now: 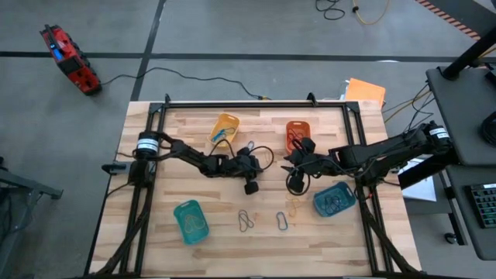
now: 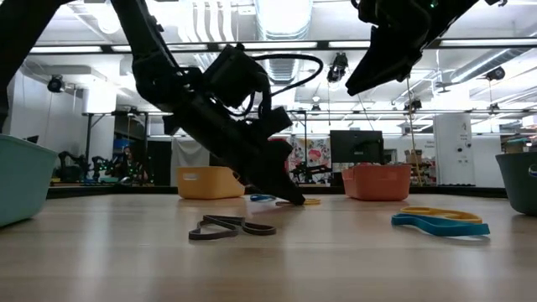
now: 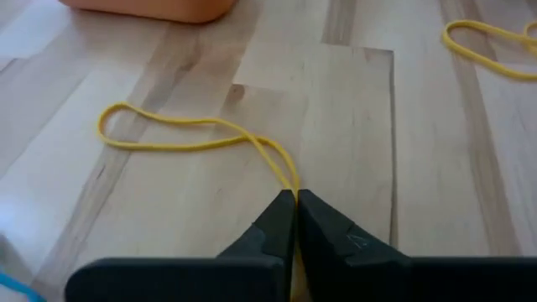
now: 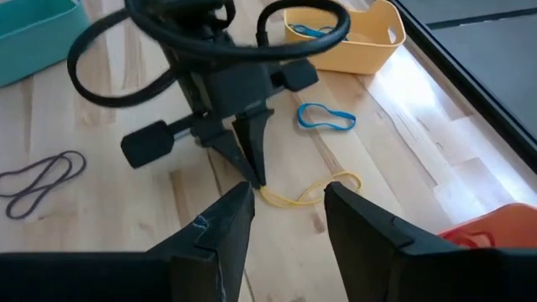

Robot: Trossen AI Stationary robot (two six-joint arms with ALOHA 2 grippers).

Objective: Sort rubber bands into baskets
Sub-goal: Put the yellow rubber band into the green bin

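Left wrist view: your left gripper [image 3: 295, 197] sits tip-down on the worktop [image 3: 168, 201], jaws closed on one end of a yellow rubber band [image 3: 180, 134]; the rest of the loop lies flat on the wood. Right wrist view confirms it: the left fingertips pinch that band's end near a blue rubber band [image 4: 326, 117] and the yellow basket [image 4: 361, 38], which holds a blue loop. Your right gripper [image 4: 288, 205] hangs above the worktop centre, jaws apart, nothing between them. High view: orange basket [image 1: 297, 133] at the rear beside the right arm, teal-green basket [image 1: 190, 221] front left, blue-teal basket [image 1: 334, 201] front right, both with bands inside. Loose bands lie between the two front baskets, a grey one [image 1: 246, 221] among them
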